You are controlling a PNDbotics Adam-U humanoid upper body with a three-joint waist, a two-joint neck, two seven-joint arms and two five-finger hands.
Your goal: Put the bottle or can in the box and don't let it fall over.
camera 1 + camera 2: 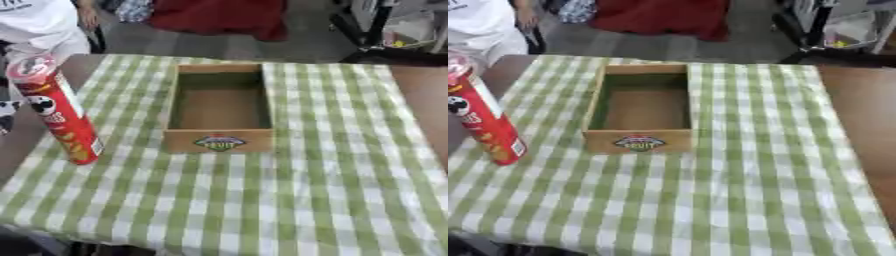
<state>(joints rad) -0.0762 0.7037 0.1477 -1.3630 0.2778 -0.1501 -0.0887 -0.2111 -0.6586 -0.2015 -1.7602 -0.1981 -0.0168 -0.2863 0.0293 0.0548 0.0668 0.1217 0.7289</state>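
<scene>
Of my hands only the edge of the left one shows, at the far left of the left eye view, so I cannot tell how their fingers stand; at my left the red can (54, 111) stands upright on the checked cloth (289, 200) over the table (424, 95), beside the wooden box (219, 141), which lies open-topped and empty, ready for it.

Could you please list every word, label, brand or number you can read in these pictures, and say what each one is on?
"FRUIT": seems to read so on the oval sticker on the wooden box's near wall; smaller print around it is too blurred to read.
Red can: a moustached face logo and pictures of crisps show, but its lettering is too blurred to read.
Green checked cloth: no text.
Robot's left hand: only its edge shows, in the left eye view, with no readable text.
</scene>
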